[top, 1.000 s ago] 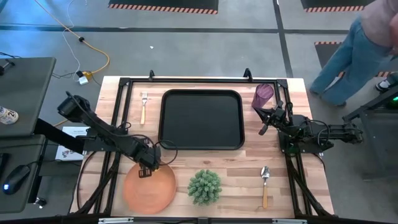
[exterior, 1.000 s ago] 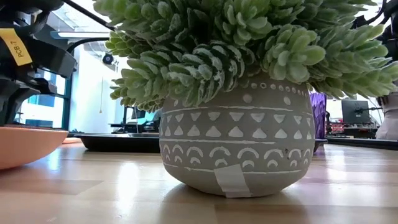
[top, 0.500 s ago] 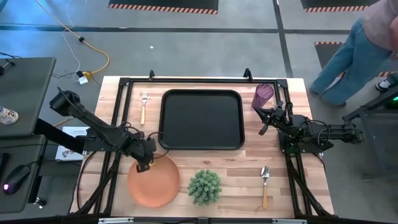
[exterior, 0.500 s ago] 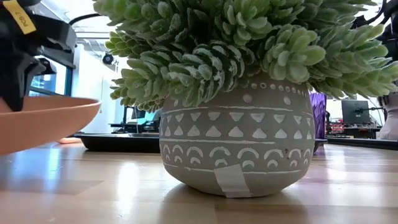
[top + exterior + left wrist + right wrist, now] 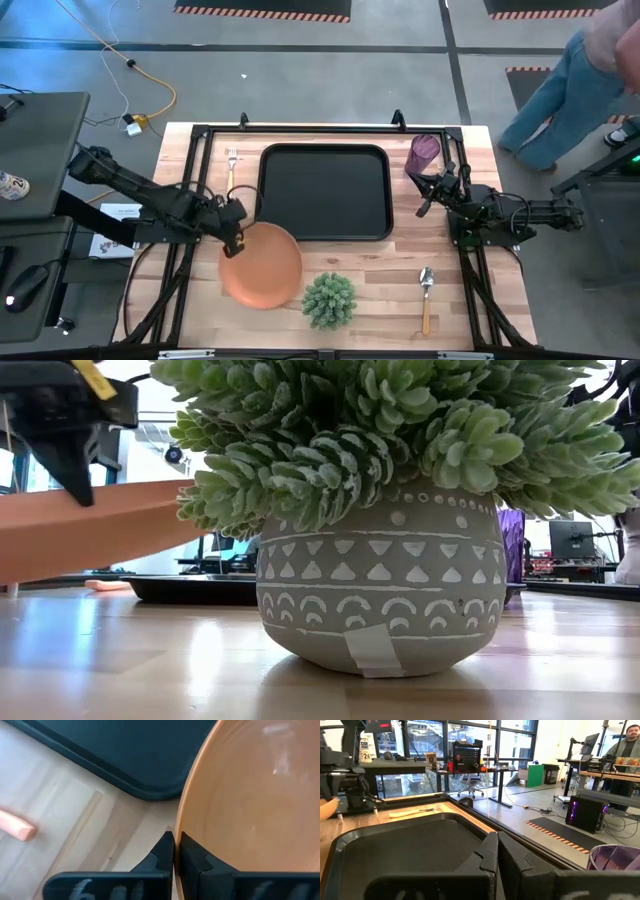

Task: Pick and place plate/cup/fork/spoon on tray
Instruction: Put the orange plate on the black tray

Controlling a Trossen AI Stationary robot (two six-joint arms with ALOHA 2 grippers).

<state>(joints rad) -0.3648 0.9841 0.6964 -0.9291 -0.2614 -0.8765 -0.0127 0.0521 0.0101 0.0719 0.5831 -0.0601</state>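
The left arm extends from the table's left edge toward the centre, forearm nearly level. The left gripper (image 5: pixel 237 238) has its fingers (image 5: pixel 162 855) closed together, pinching a thin rim between them. The right arm lies folded at the table's right side. The right gripper (image 5: pixel 428 197) points toward the table centre, its fingers (image 5: pixel 487 852) pressed together on nothing.

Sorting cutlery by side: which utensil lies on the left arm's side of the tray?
The fork, beside the tray's left edge; the spoon lies front right.
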